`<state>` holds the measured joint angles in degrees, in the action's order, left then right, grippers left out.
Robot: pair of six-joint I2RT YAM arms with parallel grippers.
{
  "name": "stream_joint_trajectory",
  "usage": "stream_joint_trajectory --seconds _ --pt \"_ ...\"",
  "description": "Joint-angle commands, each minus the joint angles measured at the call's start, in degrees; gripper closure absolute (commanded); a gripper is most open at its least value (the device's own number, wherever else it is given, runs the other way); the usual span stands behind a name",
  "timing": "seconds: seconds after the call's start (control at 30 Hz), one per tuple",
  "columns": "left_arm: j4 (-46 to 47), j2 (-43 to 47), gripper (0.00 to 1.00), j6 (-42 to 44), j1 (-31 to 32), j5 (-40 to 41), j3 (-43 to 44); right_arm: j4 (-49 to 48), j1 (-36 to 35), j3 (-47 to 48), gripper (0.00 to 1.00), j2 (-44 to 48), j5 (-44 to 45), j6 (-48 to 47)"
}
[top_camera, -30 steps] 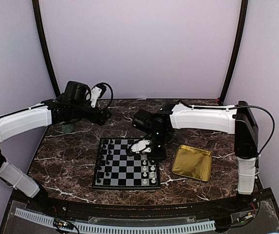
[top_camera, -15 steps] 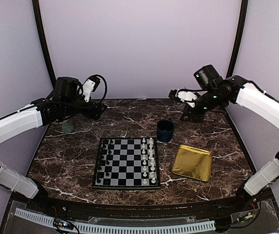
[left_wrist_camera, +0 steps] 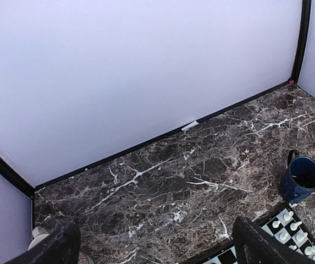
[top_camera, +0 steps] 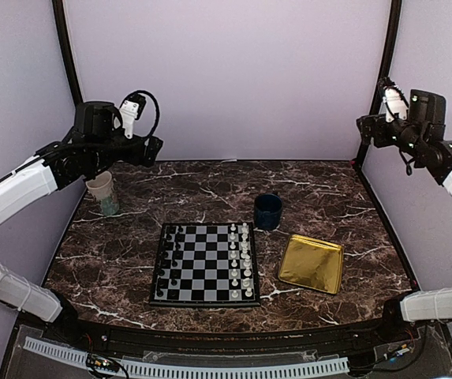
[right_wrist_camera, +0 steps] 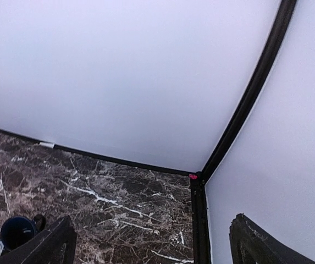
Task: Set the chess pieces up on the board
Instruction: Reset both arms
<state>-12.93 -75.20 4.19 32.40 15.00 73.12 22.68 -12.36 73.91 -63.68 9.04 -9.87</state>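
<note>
The left gripper (left_wrist_camera: 156, 226) and right gripper (right_wrist_camera: 150, 220) gape wide, holding nothing, at the top view's upper sides, while the chess pieces (top_camera: 240, 257) line the left and right columns of the board (top_camera: 204, 264), lower centre.

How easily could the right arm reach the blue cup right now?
Probably easily. The right gripper hangs high in the far right corner, open and empty, and the blue cup stands alone, apart from the board and gold tray. Nothing blocks the way down.
</note>
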Motion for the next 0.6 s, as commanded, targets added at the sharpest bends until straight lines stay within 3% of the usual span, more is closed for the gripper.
stream_joint_trajectory --seconds 0.0,0.23,0.37,0.5,0.57 --pt "-0.21 3.12 0.01 -0.81 0.20 4.47 0.61 -4.72 1.33 1.60 0.03 3.82 7.75 9.35" --pt "11.31 6.80 0.01 1.78 0.11 6.32 -11.24 -6.75 5.49 -6.44 0.03 5.68 -0.80 13.63" --pt "10.27 7.09 0.01 2.00 0.12 6.29 -11.77 -7.34 5.93 -6.66 0.03 4.72 -4.66 12.73" --pt "10.30 7.31 0.01 3.20 0.12 7.01 -12.73 -7.18 8.89 -6.27 0.03 3.24 -15.75 14.05" --pt "11.63 7.70 0.01 4.06 0.12 6.68 -13.82 -7.39 8.99 -6.39 0.03 2.97 -14.75 16.33"
